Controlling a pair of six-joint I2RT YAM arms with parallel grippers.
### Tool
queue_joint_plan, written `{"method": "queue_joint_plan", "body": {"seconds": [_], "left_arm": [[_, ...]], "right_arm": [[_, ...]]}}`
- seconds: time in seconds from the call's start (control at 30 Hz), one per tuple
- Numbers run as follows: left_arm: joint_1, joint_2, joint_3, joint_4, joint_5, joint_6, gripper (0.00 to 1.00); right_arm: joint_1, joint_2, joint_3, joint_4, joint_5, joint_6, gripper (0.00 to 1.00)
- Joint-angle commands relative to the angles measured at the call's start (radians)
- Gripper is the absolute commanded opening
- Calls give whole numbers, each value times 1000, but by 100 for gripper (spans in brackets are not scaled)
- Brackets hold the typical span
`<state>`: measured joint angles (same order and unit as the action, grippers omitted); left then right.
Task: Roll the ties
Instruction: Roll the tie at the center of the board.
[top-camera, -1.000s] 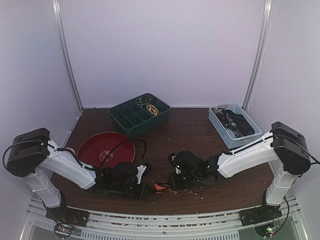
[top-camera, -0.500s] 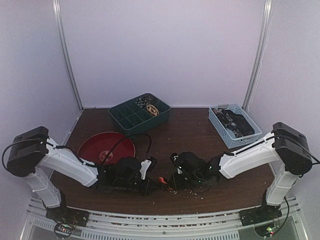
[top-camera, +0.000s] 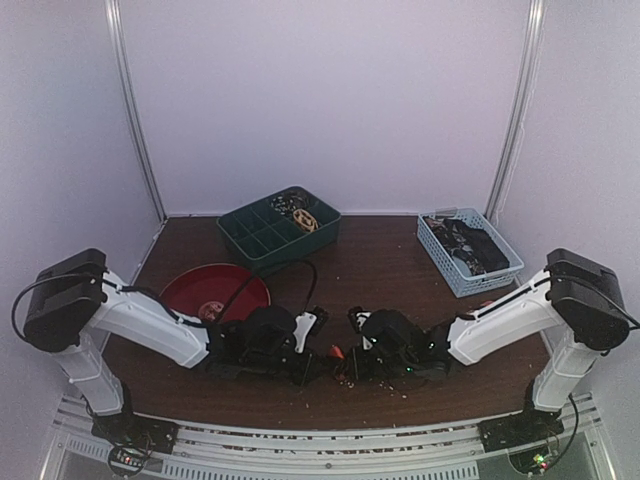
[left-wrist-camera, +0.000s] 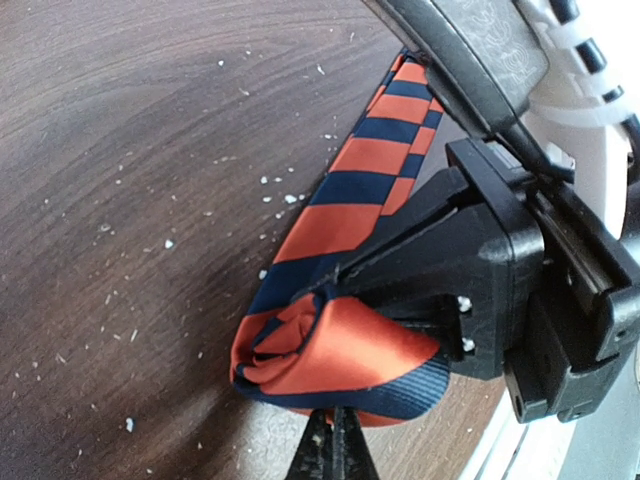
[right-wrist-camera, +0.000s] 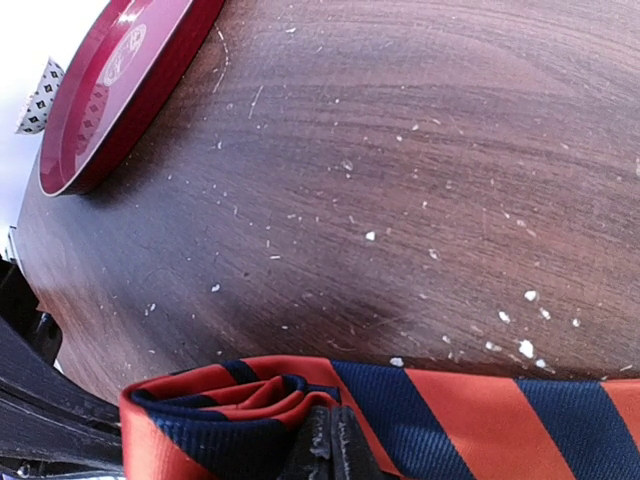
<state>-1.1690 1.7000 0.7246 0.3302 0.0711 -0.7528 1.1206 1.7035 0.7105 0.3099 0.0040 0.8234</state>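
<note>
1. Left gripper: tips clenched tight, nipping the lower edge of the striped tie at its coil.
2. Right gripper: also pinched closed, biting the same tie's edge just beside the coil, from the opposite side.
3. Tie pos: near-centre of table, close to the front edge, between the two wrists. Top cam shows only a small orange bit between the black gripper bodies.
4. Tie state: orange/navy stripes, one end wound into a loose coil w/ a few turns, not tight. The rest of the band runs flat on the wood, away from the coil and under the right arm's body.
5. Both arms low and stretched inward, wrists nearly meeting.
6. Red plate: left of the grippers, apart from the tie.
7. Green tray: far centre-left, coiled ties in its far-right compartments.
8. Blue basket: far right, dark ties heaped inside.
9. White specks scattered on the wood around the tie.
</note>
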Motion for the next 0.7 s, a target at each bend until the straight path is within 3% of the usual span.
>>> {"method": "queue_joint_plan", "body": {"seconds": [0.0, 0.43, 0.67], "left_arm": [[-3, 14, 40, -6, -2, 31, 0], [-3, 64, 104, -34, 11, 49, 0], [-3, 117, 168, -46, 17, 68, 0]], "right_arm": [[-8, -59, -54, 61, 57, 28, 4], [-61, -168, -128, -2, 141, 45, 12], [-75, -308, -143, -77, 151, 46, 23]]}}
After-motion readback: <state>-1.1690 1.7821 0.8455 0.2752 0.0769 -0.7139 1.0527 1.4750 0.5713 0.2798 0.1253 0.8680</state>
